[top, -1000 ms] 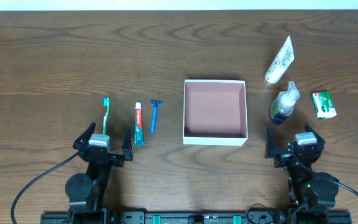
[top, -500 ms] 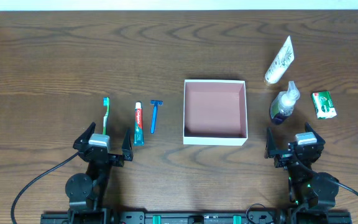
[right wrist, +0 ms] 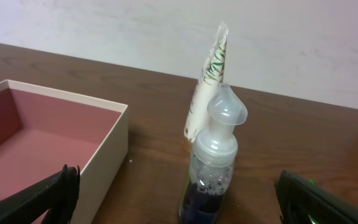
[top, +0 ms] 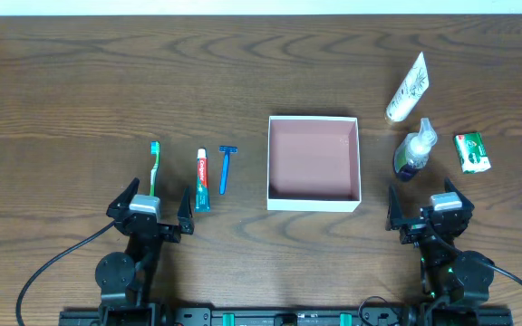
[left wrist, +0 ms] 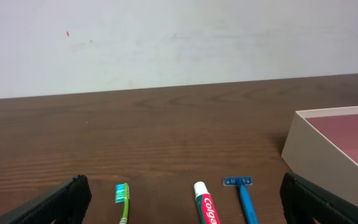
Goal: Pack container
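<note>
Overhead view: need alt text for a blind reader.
An empty container sits centre frame, nothing packed. Left of it lie a toothbrush, toothpaste and razor; right of it a white tube, pump bottle and green packet. The left hand and right hand sit open at the bottom.

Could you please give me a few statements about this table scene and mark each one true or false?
1. The container is empty. True.
2. The razor lies inside the container. False: it lies outside, to its left, beside the toothpaste.
3. The left gripper and right gripper are both open and hold nothing. True.
4. The toothbrush lies right of the container. False: it lies to its left, beyond the toothpaste.
5. The pump bottle stands upright. True.
</note>
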